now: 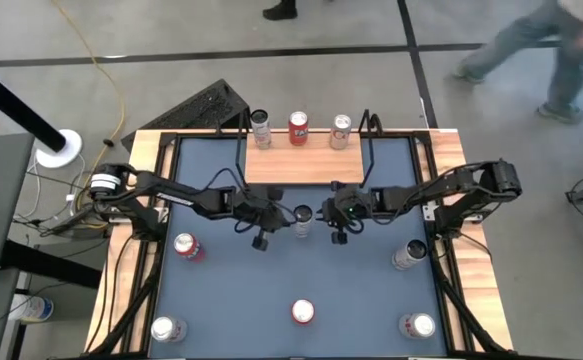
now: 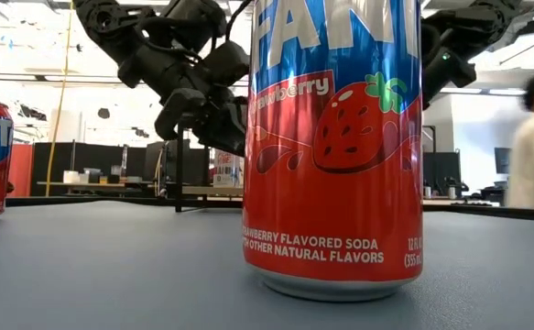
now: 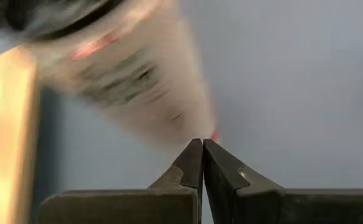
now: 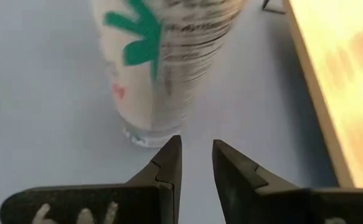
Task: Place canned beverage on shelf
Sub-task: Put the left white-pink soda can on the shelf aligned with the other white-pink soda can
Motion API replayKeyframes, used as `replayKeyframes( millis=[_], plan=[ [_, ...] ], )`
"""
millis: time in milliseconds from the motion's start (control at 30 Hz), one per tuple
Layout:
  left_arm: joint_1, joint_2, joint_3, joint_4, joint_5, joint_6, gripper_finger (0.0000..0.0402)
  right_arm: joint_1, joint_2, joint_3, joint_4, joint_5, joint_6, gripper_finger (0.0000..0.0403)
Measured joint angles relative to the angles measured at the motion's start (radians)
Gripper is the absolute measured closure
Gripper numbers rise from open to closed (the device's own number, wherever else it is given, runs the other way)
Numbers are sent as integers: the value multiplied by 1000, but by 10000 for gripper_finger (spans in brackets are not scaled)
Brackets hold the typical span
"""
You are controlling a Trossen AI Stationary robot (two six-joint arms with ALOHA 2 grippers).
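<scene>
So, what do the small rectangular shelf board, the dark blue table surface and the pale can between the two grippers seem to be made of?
The small rectangular shelf board looks like light wood, matte, with a warm, even tone. The dark blue table surface seems a matte mat or laminate, without glare. The pale can between the left gripper and right gripper is probably printed aluminium, with a dark lid.
</scene>
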Motion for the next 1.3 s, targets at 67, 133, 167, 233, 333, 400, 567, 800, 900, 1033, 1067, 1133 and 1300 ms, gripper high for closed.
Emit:
replayKeyframes(
  millis=[67,133,167,233,333,400,567,800,900,1033,1067,1133,1300],
  plan=[
    [-8,-31,0,-36,-46,0,401,4,0,0,-17,0,3,306],
    [-20,-66,0,-74,-69,0,401,11,0,0,-27,0,3,306],
    [-25,-83,0,-89,-73,-1,401,14,0,0,-25,0,4,306],
    [-34,-115,0,-107,-88,-17,401,19,0,0,-23,-1,4,306],
    [-48,-162,0,-113,-131,-40,401,28,0,0,-24,-3,4,306],
    [-58,-189,0,-113,-155,-20,396,31,0,0,-23,-3,4,306],
    [-87,-236,0,-85,-201,34,339,30,0,0,-23,-3,4,306],
    [-93,-243,1,1,-237,-77,195,30,0,0,-23,-3,4,306],
    [-94,-242,33,-7,-288,-127,133,30,0,0,-23,-3,4,306],
    [-86,-242,110,-49,-310,-327,80,30,0,0,-24,-3,4,306],
    [-83,-242,128,-76,-306,-376,73,30,0,0,-24,-3,4,306],
    [-79,-242,148,-102,-282,-412,64,30,0,0,-25,-3,4,306],
    [-67,-241,150,-110,-239,-430,60,30,0,0,-32,-4,4,306]
  ],
)
